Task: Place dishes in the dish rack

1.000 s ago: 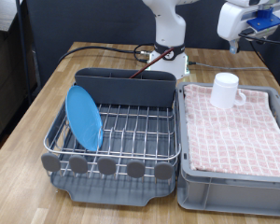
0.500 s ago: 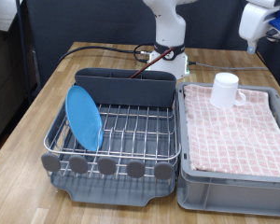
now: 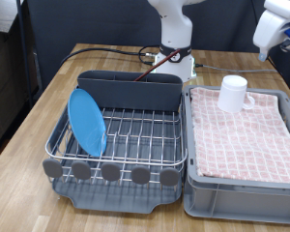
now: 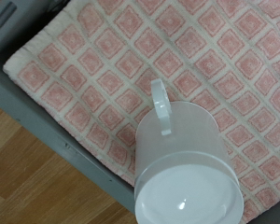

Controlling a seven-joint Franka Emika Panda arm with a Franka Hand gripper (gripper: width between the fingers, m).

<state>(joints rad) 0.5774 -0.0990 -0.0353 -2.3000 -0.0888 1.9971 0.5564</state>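
The light-blue plate (image 3: pixel 87 121) stands on edge in the wire dish rack (image 3: pixel 135 135), at the exterior view's left end. The white mug (image 3: pixel 233 93) stands on the pink checked cloth (image 3: pixel 246 130) at the far corner of the grey bin. In the wrist view the mug (image 4: pixel 182 159) is seen from above, with its handle (image 4: pixel 161 101) lying over the cloth (image 4: pixel 103 56). My gripper (image 3: pixel 267 46) hangs high at the exterior view's top right, above and beyond the mug, holding nothing I can see. Its fingers do not show in the wrist view. The wooden spoon is in the grey caddy.
The grey bin (image 3: pixel 193 193) sits right next to the rack on a wooden table (image 3: pixel 48 106). The tall grey caddy (image 3: pixel 130 89) runs along the rack's far side. The arm's base (image 3: pixel 174 63) and cables (image 3: pixel 106 50) are behind the rack.
My gripper has moved towards the exterior view's right and is now partly cut off by the picture's edge. The mug, plate and rack have not moved.
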